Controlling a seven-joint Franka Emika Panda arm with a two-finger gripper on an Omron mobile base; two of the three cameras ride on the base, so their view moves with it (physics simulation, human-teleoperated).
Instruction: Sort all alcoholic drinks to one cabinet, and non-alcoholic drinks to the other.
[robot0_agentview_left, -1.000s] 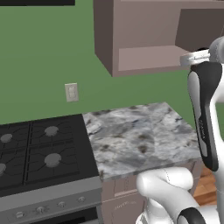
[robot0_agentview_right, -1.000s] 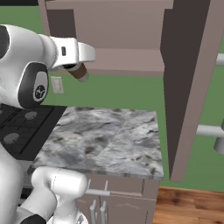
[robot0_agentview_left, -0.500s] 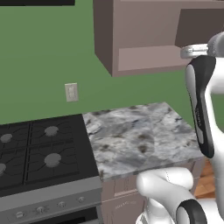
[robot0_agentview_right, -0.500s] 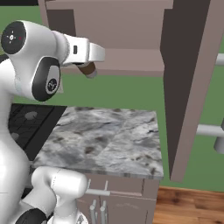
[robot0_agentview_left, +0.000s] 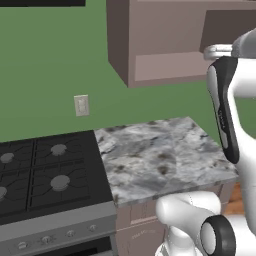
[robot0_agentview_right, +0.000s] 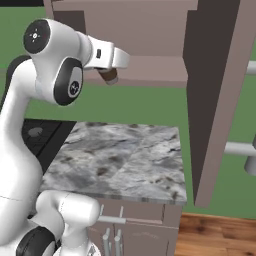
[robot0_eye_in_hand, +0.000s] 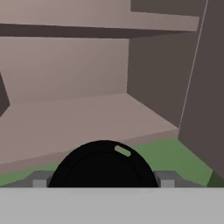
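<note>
Your gripper (robot0_eye_in_hand: 103, 179) pinches the tan cup (robot0_agentview_right: 108, 76) by its black top, held just in front of the open wall cabinet (robot0_agentview_right: 150, 70). Its door (robot0_agentview_right: 212, 95) stands swung out at right. Below lie the marble counter (robot0_agentview_left: 160, 155) and stove (robot0_agentview_left: 45, 172); the inner shelf looks bare.

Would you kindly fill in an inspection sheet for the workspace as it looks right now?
Surface: grey marbled counter, nothing standing on it.
Job's things: small tan cup with black top, held up in front of the open wall cabinet, not yet on its shelf; bottles nothing seen.
Clutter: nothing seen.
Grippers: hand closed around the cup, raised level with the cabinet's lower shelf.
Cables: nothing seen.
Surroundings: cabinet door swung open with a grey bar handle; black stove left of the counter; wall outlet on the green wall; wooden floor.
</note>
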